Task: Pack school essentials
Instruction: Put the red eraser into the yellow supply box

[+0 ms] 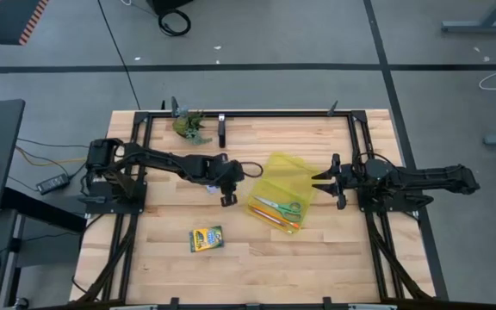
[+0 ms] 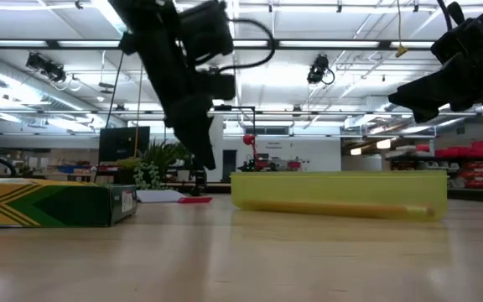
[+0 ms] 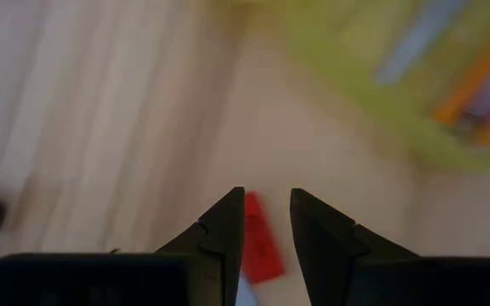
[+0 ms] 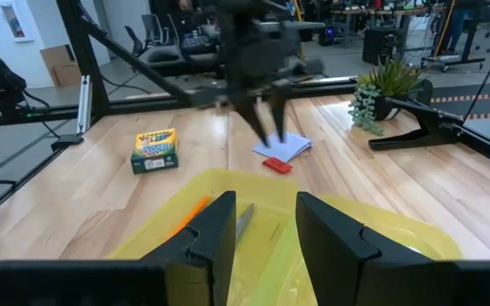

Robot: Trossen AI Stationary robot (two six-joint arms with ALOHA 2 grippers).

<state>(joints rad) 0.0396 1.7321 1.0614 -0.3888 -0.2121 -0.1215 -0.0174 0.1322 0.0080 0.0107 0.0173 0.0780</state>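
Two kinds of item, scissors (image 1: 281, 207) and pencils (image 1: 274, 217), sit in the yellow pouch (image 1: 295, 172); crayon box (image 1: 205, 238) and red eraser (image 4: 277, 165) remain, my left gripper (image 3: 266, 223) slightly parted, empty, above the eraser.

Bright, even light from ceiling strips (image 2: 124, 21); beyond the left tool (image 3: 266, 221) everything smears with blur; shadows on the surface (image 1: 334, 258) stay faint

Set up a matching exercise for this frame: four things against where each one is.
Things:
1. crayon box
2. scissors
3. red eraser
4. leafy figure

Places:
A. inside the yellow pouch
B. at the table's far edge
C. alone on the table's near part
D. on the wood under the left gripper

Pairs: 1-C, 2-A, 3-D, 4-B
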